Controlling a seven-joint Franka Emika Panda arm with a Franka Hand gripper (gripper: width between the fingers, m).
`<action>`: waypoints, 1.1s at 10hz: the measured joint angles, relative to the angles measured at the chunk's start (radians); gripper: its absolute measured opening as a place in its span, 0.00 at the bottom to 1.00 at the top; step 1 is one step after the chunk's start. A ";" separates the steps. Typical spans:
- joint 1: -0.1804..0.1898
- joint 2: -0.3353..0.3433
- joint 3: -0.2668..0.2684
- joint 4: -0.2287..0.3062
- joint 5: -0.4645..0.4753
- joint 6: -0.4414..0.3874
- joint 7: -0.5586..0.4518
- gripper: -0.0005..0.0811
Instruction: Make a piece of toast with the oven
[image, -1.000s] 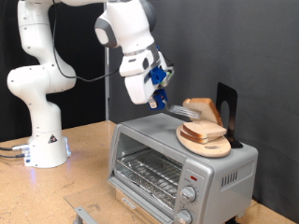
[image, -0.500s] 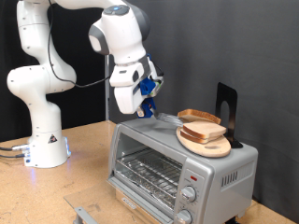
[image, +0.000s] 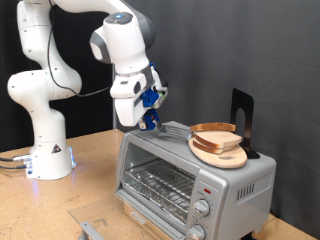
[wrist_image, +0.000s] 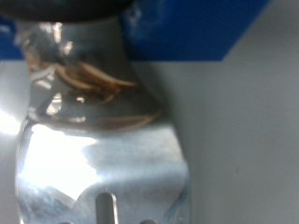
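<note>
1. We see the pincer (image: 146, 112) clamped on the metal spatula (image: 160, 118) above the oven (image: 190, 173).
2. The piece of toast (image: 214, 129) lies flat on the round wooden board (image: 216, 152) atop the oven, whose door stands open.

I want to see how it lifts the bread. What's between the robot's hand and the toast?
In the exterior view, the flat metal blade of the spatula spans the gap from the gripper toward the pale square toast.

Oven (image: 190, 170) cut off at exterior view's bottom edge. Gripper (image: 150, 118) fingertips blue, clamped on metal spatula. Wrist view blurred, spatula blade (wrist_image: 98, 159) cropped.
</note>
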 joint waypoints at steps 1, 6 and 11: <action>0.001 -0.018 0.006 -0.024 -0.001 -0.001 -0.002 0.48; 0.022 -0.090 0.054 -0.092 0.008 0.000 0.003 0.48; 0.043 -0.060 0.157 -0.087 0.018 0.096 0.120 0.48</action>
